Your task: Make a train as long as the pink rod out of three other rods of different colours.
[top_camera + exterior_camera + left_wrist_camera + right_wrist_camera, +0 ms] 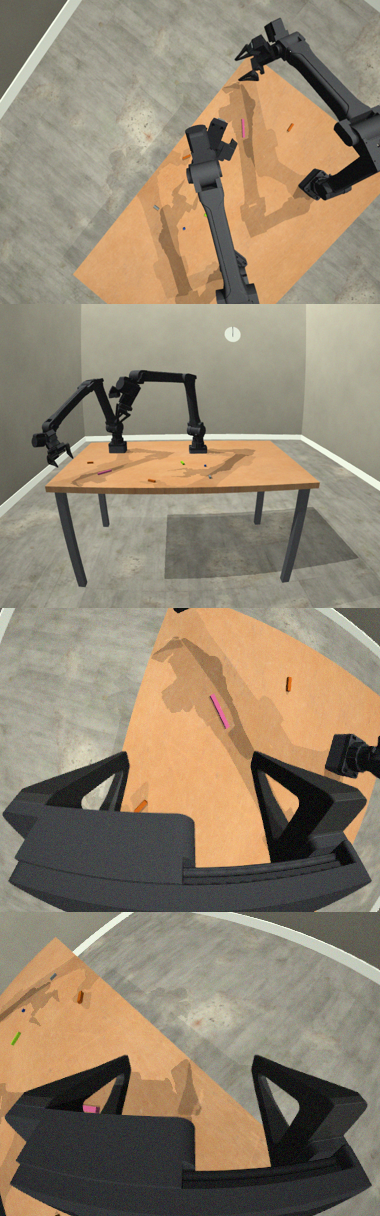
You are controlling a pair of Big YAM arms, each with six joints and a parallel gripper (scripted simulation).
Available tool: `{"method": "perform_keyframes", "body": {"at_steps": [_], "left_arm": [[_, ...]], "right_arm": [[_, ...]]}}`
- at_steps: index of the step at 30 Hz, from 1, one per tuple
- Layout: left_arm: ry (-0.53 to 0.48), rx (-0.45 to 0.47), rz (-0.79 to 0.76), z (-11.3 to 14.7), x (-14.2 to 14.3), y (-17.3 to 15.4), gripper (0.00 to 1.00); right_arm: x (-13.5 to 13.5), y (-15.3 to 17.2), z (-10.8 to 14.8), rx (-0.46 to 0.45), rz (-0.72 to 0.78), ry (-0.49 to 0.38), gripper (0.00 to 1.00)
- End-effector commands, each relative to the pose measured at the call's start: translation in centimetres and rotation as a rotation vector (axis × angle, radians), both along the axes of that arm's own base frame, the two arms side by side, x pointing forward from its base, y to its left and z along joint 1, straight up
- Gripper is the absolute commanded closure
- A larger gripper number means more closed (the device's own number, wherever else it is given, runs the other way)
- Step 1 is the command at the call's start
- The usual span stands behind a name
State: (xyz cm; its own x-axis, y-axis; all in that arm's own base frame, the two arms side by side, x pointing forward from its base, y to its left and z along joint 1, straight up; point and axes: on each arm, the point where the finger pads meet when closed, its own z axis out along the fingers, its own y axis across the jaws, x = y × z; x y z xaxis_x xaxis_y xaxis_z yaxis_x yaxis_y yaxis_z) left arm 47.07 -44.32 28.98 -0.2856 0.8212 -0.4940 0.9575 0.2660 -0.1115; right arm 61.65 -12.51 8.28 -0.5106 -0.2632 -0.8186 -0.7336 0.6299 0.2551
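The pink rod (243,128) (104,472) (219,711) (91,1109) lies flat on the table (126,253) (269,468). One orange rod (290,127) (90,462) (289,683) lies beyond it. A second orange rod (186,156) (151,480) (140,806) (80,996) lies near the table's edge. A grey rod (156,207) (210,476) (53,976), a blue rod (183,228) (205,465) (23,1011) and a lime rod (205,215) (182,462) (16,1038) lie apart from each other. My left gripper (226,142) (122,418) (190,758) is open and empty, high above the table. My right gripper (239,68) (61,460) (191,1062) is open and empty, over the table's front edge.
The lime rod is partly hidden by the left arm in the top view. The floor lies beyond the table edge under the right gripper. The two arm bases stand along the table's back edge.
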Motion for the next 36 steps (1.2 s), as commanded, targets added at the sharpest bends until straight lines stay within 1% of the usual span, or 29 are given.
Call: {"method": "perform_keyframes", "body": {"at_steps": [1, 17, 18, 23, 28, 32, 34, 36], "left_arm": [[-0.011, -0.009, 0.000, 0.8, 0.0, 0.0, 0.00], [-0.011, -0.009, 0.000, 0.8, 0.0, 0.0, 0.00], [-0.035, -0.027, 0.000, 2.1, 0.4, -0.3, 0.00], [-0.035, -0.027, 0.000, 2.1, 0.4, -0.3, 0.00], [-0.035, -0.027, 0.000, 2.1, 0.4, -0.3, 0.00], [-0.035, -0.027, 0.000, 2.1, 0.4, -0.3, 0.00], [-0.035, -0.027, 0.000, 2.1, 0.4, -0.3, 0.00], [-0.035, -0.027, 0.000, 2.1, 0.4, -0.3, 0.00]], "right_arm": [[0.2, -0.1, 0.7, -0.005, 0.000, -0.012, 0.00], [0.2, -0.1, 0.7, -0.005, 0.000, -0.012, 0.00], [0.2, -0.1, 0.7, -0.005, 0.000, -0.013, 0.00], [0.1, -0.6, 0.8, -0.012, -0.012, -0.013, 0.00], [-0.3, -2.9, 1.7, -0.041, -0.066, -0.014, 0.00], [-1.1, -6.5, 3.0, -0.085, -0.155, -0.017, 0.00], [-1.1, -6.5, 3.0, -0.085, -0.155, -0.017, 0.00], [-1.7, -8.9, 4.0, -0.113, -0.217, -0.018, 0.00]]}}
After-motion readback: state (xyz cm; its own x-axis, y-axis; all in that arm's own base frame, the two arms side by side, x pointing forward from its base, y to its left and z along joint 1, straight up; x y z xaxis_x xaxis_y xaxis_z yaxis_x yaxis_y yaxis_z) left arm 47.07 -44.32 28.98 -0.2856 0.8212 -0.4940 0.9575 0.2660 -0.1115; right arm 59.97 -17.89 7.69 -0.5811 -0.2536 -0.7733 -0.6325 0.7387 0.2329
